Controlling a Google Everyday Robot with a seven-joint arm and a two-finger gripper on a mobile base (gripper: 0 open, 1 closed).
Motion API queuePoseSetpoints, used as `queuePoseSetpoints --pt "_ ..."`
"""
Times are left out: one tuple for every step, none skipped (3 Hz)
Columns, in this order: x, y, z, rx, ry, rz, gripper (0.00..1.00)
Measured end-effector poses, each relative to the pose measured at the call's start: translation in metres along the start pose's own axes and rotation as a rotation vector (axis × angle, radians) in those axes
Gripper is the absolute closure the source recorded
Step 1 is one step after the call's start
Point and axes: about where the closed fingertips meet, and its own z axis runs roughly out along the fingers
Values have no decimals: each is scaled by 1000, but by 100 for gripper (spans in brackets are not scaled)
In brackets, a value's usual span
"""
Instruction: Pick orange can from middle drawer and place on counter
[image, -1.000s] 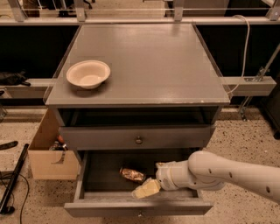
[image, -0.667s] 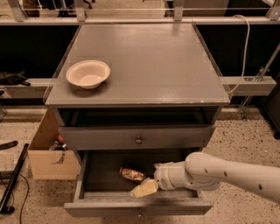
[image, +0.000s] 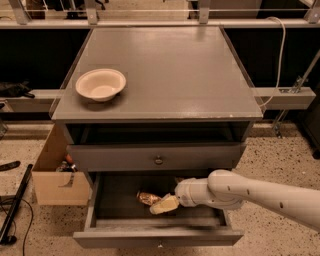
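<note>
My gripper (image: 165, 204) is down inside the middle drawer (image: 155, 237), a wide, shallow grey wooden drawer with a dark floor, pulled well out of the cabinet. My pale cream tip lies low over that dark floor, towards the front half of the drawer. The orange can (image: 146, 198), a small dented drink can of shiny golden-orange and brown metal, lies on its side on the drawer floor just beside my tip, on its far-left side. The two look to be touching, or very nearly. My gripper stands fully open, and it has no hold on the can.

My thick white arm (image: 260, 192) reaches in from the right, over the drawer's right side. Above the open drawer is another grey drawer front with a small round metal knob (image: 158, 160).

The counter (image: 170, 70), a large flat grey tabletop with worn pale edges, carries a round cream bowl (image: 100, 84) near its front-left corner (well apart from the can below). A brown cardboard box (image: 55, 185) sits on the speckled floor to the left of the cabinet.
</note>
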Motion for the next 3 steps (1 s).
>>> queuePoseSetpoints --pt "1 3 4 -1 11 -10 0" --pt "4 4 15 -12 34 -15 0" --pt "10 -2 22 -13 46 -14 0"
